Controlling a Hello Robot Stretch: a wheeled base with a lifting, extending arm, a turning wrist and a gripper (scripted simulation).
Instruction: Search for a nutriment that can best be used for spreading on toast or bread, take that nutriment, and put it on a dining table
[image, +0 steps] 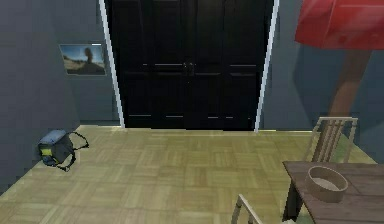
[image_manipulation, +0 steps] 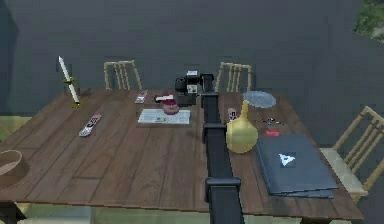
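Observation:
The dark arm bar rises over a wooden dining table (image_manipulation: 120, 160), and my gripper (image_manipulation: 183, 90) is at its far end near the table's back edge. Just left of and below the gripper, a small reddish round thing (image_manipulation: 169, 105) sits on the tabletop by a flat white paper (image_manipulation: 163, 117). I cannot tell whether the gripper holds anything. The same table's corner (image: 350, 205) appears at the forward view's lower right.
On the table are a yellow vase (image_manipulation: 240, 133), a closed grey laptop (image_manipulation: 293, 165), a remote (image_manipulation: 90, 125), a leaning candle (image_manipulation: 68, 82) and a bowl (image: 328, 181). Wooden chairs (image_manipulation: 122, 74) surround it. Black double doors (image: 190, 62) stand ahead, with a small boxy thing (image: 58, 148) on the floor.

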